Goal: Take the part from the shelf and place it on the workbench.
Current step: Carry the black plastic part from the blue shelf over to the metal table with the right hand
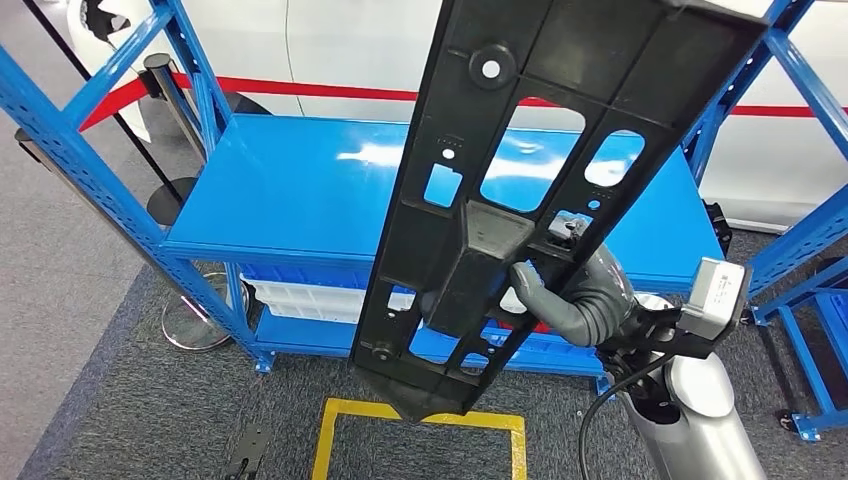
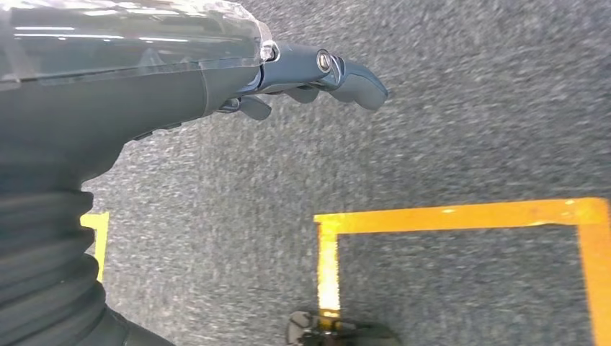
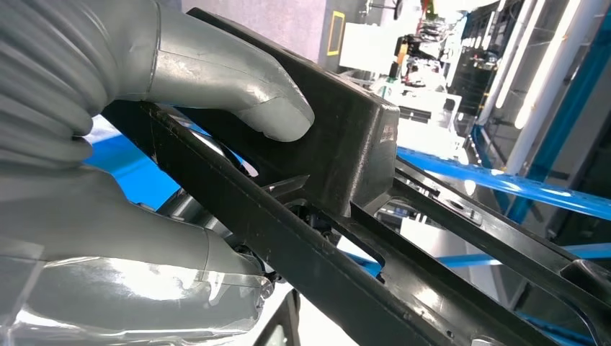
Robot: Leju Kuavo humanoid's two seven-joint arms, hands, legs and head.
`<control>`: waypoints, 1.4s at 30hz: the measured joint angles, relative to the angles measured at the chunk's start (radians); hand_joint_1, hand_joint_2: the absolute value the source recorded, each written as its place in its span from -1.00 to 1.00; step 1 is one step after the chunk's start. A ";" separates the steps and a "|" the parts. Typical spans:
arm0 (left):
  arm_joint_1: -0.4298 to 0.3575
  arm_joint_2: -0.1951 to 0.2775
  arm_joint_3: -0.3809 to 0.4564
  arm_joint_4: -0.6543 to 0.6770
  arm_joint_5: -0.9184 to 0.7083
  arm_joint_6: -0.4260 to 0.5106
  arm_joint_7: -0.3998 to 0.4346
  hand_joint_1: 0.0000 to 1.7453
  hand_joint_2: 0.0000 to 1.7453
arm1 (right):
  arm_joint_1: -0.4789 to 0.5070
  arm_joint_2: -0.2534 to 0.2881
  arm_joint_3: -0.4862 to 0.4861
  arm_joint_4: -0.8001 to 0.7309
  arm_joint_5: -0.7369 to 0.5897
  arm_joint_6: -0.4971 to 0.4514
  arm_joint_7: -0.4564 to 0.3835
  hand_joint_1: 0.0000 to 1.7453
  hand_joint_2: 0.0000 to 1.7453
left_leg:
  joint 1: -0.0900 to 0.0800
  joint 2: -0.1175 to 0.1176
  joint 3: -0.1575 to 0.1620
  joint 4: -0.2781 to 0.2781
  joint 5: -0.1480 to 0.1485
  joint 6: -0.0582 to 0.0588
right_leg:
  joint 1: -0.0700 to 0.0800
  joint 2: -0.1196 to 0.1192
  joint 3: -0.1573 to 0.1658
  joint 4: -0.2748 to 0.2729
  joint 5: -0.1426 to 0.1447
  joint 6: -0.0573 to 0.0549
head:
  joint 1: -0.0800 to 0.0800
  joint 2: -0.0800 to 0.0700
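— Where do we have the part? 
— In our right hand [image 1: 560,300]. The long black plastic panel [image 1: 520,190] is held in the air in front of the blue shelf, tilted, its lower end over the yellow floor marking [image 1: 420,420]. Our thumb [image 3: 238,90] presses on the raised boxy block near the panel's lower third, fingers wrapped behind a rib.
— How do we expect it to handle?
— Stiff, we judge, and fairly light for its length, but smooth. Gripped well below the middle, the long upper end will likely want to swing.
— And our left hand [image 2: 310,76]?
— It hangs over the grey carpet, fingers loosely apart, holding nothing.
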 joint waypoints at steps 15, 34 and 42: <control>0.002 -0.001 0.000 0.000 -0.010 -0.005 0.001 -1.00 1.00 | -0.009 0.009 -0.001 0.001 0.003 -0.009 0.005 1.00 1.00 | 0.005 -0.004 -0.134 0.306 -0.153 -0.065 | 0.007 -0.006 0.130 -0.286 0.124 -0.065 | -0.002 0.000; -0.003 0.000 0.001 0.000 -0.012 -0.007 0.001 -1.00 1.00 | 0.014 -0.001 -0.024 0.002 0.011 -0.006 -0.015 1.00 1.00 | -0.005 0.005 -0.037 0.014 0.019 -0.010 | 0.001 -0.001 0.134 -0.119 0.075 -0.006 | -0.003 0.000; 0.000 -0.001 0.001 0.000 -0.017 -0.007 0.008 -1.00 1.00 | 0.021 -0.005 -0.030 0.002 0.021 -0.006 -0.023 1.00 1.00 | 0.000 0.001 -0.096 0.089 -0.029 -0.052 | 0.005 -0.002 0.196 -0.288 0.073 -0.060 | -0.005 0.000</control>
